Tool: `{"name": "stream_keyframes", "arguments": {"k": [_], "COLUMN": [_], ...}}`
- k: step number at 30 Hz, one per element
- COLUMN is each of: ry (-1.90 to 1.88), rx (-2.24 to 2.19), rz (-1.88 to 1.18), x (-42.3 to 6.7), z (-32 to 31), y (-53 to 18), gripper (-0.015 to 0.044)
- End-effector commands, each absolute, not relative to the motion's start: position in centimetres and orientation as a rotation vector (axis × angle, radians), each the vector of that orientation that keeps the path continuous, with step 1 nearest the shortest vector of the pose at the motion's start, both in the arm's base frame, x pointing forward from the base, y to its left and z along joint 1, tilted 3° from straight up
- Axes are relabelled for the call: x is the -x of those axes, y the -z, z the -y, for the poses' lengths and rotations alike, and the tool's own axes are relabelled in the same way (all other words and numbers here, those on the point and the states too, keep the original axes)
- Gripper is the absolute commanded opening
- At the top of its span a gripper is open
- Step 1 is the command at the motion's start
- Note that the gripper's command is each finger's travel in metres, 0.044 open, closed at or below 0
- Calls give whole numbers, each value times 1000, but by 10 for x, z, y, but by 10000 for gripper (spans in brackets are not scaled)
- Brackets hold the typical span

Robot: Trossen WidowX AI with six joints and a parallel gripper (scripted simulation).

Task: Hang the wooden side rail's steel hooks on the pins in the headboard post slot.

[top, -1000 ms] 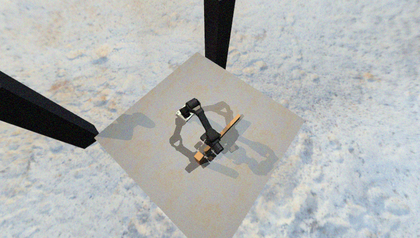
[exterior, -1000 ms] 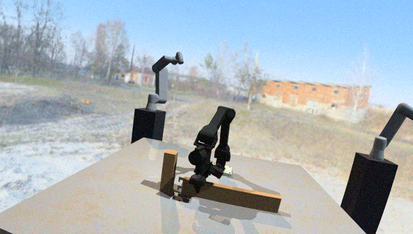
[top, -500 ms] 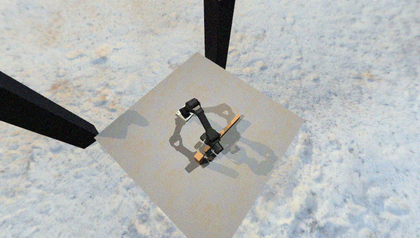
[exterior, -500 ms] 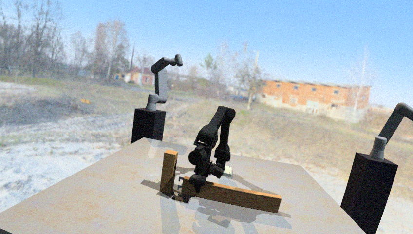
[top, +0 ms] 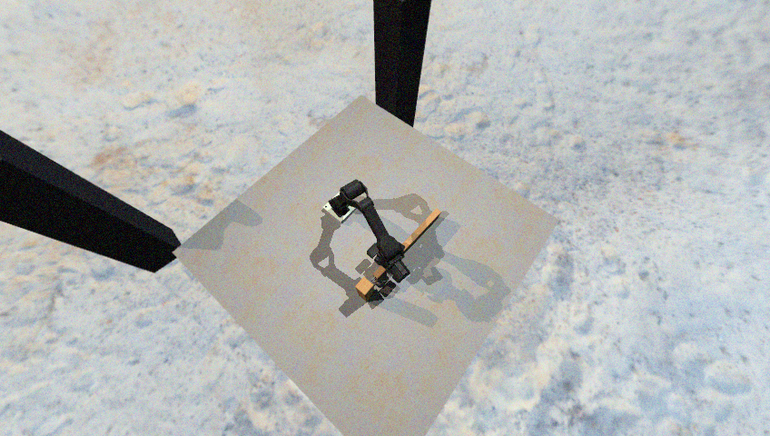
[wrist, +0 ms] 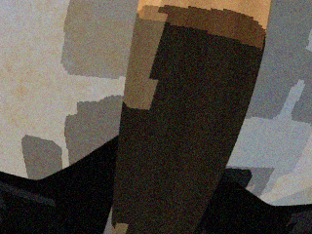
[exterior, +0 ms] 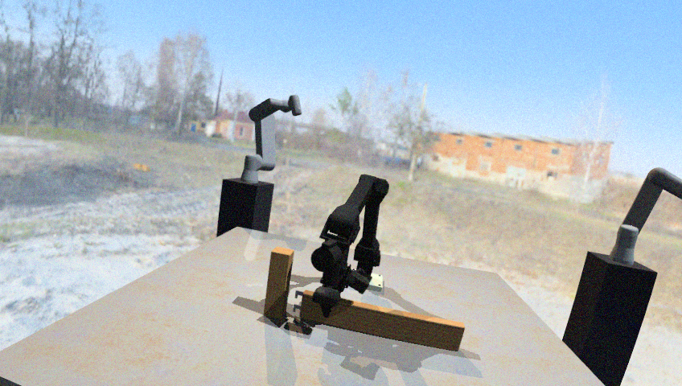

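The wooden side rail (top: 419, 232) (exterior: 388, 322) (wrist: 209, 0) lies slanted on the table (top: 302, 323) (exterior: 143, 325), its far end resting on the top. My gripper (top: 389, 270) (exterior: 326, 301) is shut on the rail near its hooked end. That end sits a little raised, just beside the upright wooden headboard post (top: 365, 288) (exterior: 278, 284). The steel hooks (exterior: 298, 298) show as small dark parts between rail and post; I cannot tell whether they touch the pins. The wrist view shows the rail running up the frame, mostly in shadow.
Two black pillars (top: 399, 59) (exterior: 244, 205) (top: 81, 215) (exterior: 607, 310) stand at the table's corners, with grey camera arms on top. The arm's white base plate (top: 337, 212) (exterior: 376, 281) sits near the table's middle.
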State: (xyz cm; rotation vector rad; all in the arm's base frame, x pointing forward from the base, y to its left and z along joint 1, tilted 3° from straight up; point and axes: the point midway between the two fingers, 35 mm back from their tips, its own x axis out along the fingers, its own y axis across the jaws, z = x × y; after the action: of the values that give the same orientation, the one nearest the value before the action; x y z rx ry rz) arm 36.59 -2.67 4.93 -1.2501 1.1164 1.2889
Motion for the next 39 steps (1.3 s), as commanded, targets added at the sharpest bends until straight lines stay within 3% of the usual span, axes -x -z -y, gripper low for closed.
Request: {"name": "stream_keyframes", "arguments": {"k": [1,39], "ry": [-1270,-1270], "rx": [1258,1258], "rz": [-1101,-1101], "x": [-369,-369], "z": [27,27], "y": [-58,-64], "gripper": [0,0]}}
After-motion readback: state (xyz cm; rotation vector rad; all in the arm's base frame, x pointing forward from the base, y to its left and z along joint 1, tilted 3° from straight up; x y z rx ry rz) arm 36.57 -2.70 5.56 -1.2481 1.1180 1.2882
